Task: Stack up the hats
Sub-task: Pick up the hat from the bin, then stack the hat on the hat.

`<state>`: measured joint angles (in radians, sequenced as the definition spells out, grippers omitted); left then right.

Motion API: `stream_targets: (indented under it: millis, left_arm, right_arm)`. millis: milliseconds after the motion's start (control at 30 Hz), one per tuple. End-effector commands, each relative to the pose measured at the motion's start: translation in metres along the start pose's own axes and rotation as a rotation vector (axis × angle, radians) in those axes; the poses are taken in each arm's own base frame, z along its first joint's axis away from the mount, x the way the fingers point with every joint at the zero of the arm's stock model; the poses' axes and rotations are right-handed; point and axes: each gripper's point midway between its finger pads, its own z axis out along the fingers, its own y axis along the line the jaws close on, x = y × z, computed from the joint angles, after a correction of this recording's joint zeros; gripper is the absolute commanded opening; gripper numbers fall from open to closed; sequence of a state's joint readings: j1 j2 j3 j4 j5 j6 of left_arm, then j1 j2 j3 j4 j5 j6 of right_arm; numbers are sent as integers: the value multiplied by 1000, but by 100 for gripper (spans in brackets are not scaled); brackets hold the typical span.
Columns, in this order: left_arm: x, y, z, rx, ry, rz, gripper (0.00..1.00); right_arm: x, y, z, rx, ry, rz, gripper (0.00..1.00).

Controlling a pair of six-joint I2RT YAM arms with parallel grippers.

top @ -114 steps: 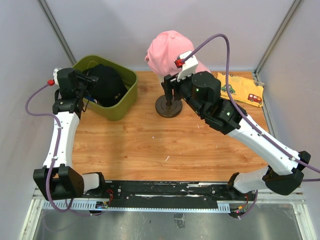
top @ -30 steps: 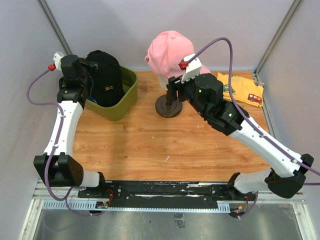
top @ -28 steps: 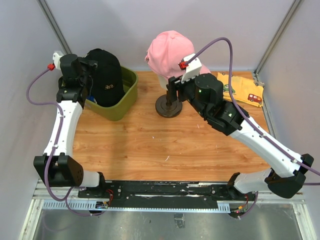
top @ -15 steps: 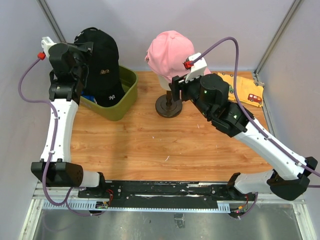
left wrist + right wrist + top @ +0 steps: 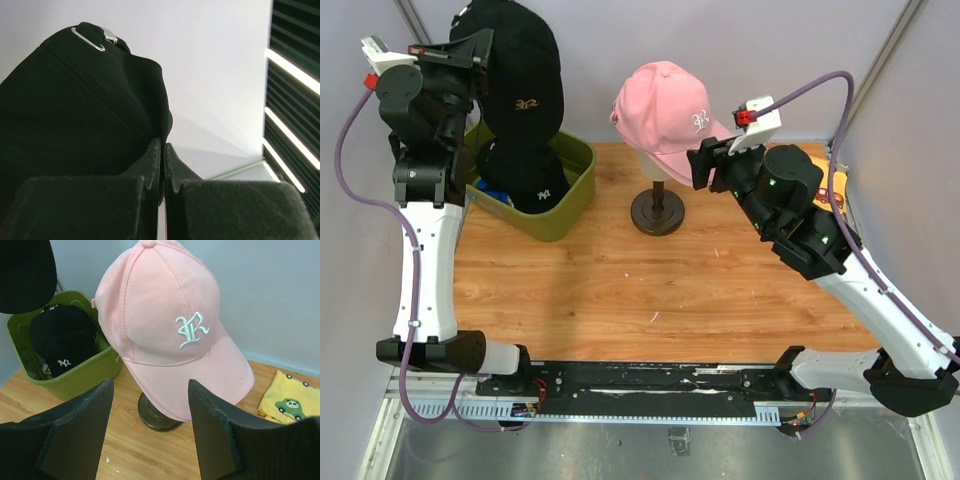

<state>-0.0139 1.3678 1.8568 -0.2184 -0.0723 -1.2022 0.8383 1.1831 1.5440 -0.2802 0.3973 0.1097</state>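
- Your left gripper (image 5: 161,167) is clenched on the edge of a black cap (image 5: 525,75). In the left wrist view, the two pads (image 5: 85,205) are pressed together with the fabric pinched between them.
- That black cap hangs from the left gripper high over the olive-green bin (image 5: 576,188), at the far left of the table (image 5: 620,290). Its crown faces the overhead camera and its small pale logo is visible.
- The held cap is clear of the bin. From above, its lower edge overlaps a second black cap (image 5: 65,342), which lies inside the bin with a white logo on its front.
- Your right gripper (image 5: 704,165) is released. The right wrist view shows its jaws standing well apart with nothing held between them.
- The pink cap (image 5: 165,335) sits on the cream mannequin head, whose dark round stand (image 5: 657,212) rests on the table near the far edge.
- The pink cap's brim points toward your right gripper. In the wrist view it fills the gap between the two fingers (image 5: 80,430).
- From above, the right gripper is just beside the brim, on its right. You cannot tell from either view whether it touches.
- A yellow cloth with printed cars (image 5: 286,401) lies on the table to the right of the stand, partly under your right arm.
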Motion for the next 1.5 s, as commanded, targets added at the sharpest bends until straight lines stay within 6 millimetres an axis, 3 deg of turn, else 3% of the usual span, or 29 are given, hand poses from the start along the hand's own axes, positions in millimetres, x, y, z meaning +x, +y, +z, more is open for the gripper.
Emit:
stream_targets:
  millis: [0,400,567,867,1000,1467]
  left_arm:
    - [8,-50,-4,138,61,-133,0]
    - [54,-129,-13,296,211,-327,1]
    - [80,-149,-16,327,274,-388,1]
    - [89,-172,-28,364,310,-428,1]
    - [102,-175,-32,363,342,-450,0]
    - [145,-185,-40,358,421,-521,1]
  right_arm:
    - [-10,-12,-5,30,-37,56,62]
    - [-8,-12,-9,-102,-69,231,66]
    - [-14,-8,-13,-174,-117,317,71]
    - [-12,-6,-7,-259,-132,435,72]
    - [-11,-2,0,-313,-144,499,72]
    - [-36,9,5,-523,-265,651,75]
